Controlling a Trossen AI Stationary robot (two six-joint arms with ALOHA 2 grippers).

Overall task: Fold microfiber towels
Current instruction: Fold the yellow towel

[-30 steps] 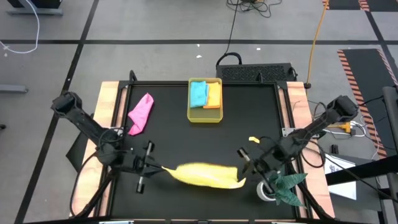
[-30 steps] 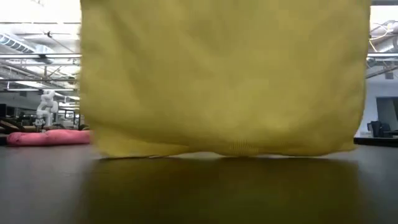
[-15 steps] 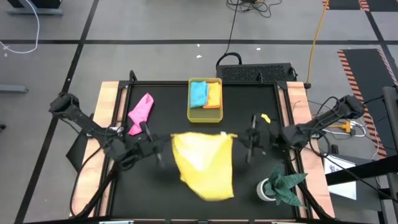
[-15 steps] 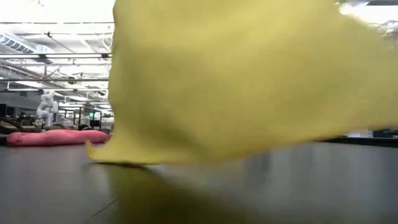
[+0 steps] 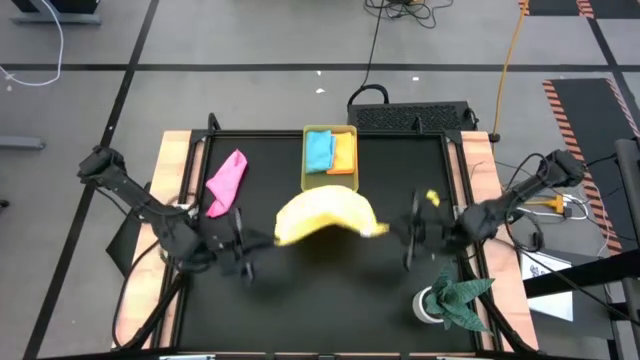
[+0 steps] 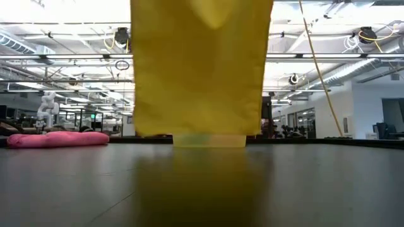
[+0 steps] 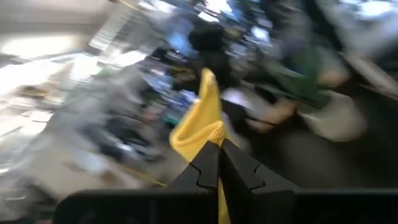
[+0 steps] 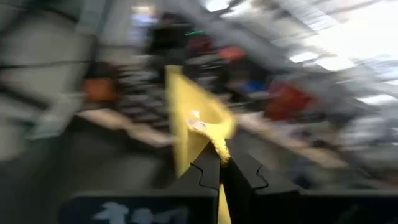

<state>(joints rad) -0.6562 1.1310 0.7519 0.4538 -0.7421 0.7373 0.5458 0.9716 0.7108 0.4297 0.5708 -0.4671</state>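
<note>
The black table (image 5: 320,300) carries a yellow tray (image 5: 328,187) at its far edge, with the light blue towel (image 5: 319,150) and orange towel (image 5: 344,153) inside. The yellow towel (image 5: 322,216) hangs stretched above the table's middle — the left gripper (image 7: 217,152) and right gripper (image 8: 216,163) each clamped on a corner. The pink towel (image 5: 227,182) lies crumpled at the left. A small potted plant (image 5: 452,299) stands near right.

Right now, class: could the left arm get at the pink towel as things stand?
Probably not yet. The left hand is shut on the yellow towel, as is the right hand. The pink towel lies uncovered near it, once freed.
</note>
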